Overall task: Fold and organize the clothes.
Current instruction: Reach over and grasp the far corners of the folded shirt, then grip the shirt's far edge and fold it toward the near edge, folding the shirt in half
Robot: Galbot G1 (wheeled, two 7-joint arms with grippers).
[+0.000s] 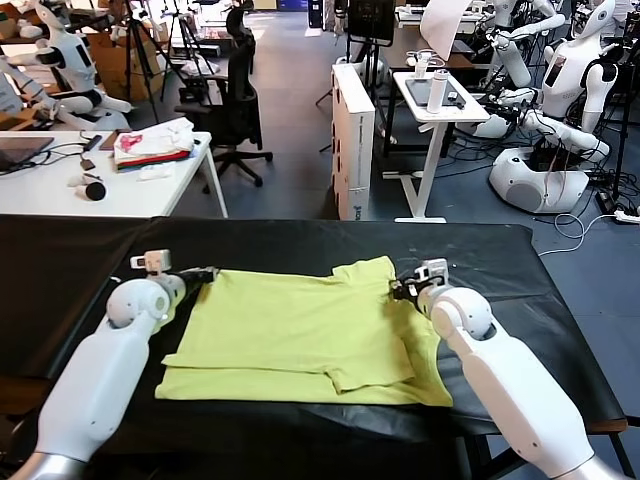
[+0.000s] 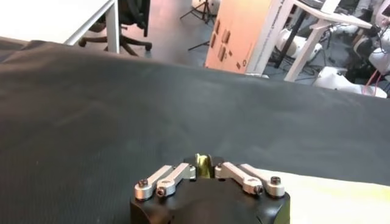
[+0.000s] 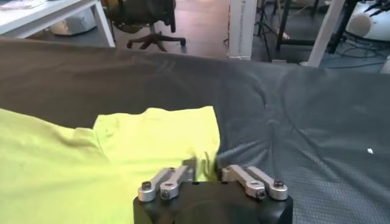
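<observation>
Lime yellow-green cotton T-shirt (image 1: 300, 335), one item: lies flat on the black cloth-covered table (image 1: 60, 260), lower centre of the head view, partly folded, with a sleeve turned up at its upper right corner and a flap doubled over near its lower edge.

Left gripper (image 1: 203, 274): at the shirt's upper left corner, left of centre in the head view. Jaws still slightly open, closing on the fabric; its wrist view shows a sliver of yellow-green cloth between the closing linkages (image 2: 203, 163).

Right gripper (image 1: 403, 288): at the shirt's upper right edge, just below the turned-up sleeve, right of centre in the head view. Jaws together, clamped on the fabric edge, which bunches into them in its wrist view (image 3: 204, 164).

Step in hand, as judged: right far corner taken, left gripper still closing on its corner, before lifting and carrying toward the near hem to make a fold.

Handling notes:
- Raise both arms together and level, so the edge between them stays taut and does not sag.
- Lift only enough to clear the lower layers; cotton this thin will drag the folded flap with it if pulled low.
- Left pinch looks shallow; a quick pull may slip it.
- Keep the grippers the same width apart throughout, or the fold line will skew.

Background: white desks (image 1: 60, 190) upper left, cardboard box (image 1: 352, 140) upper centre. Not part of the task.
</observation>
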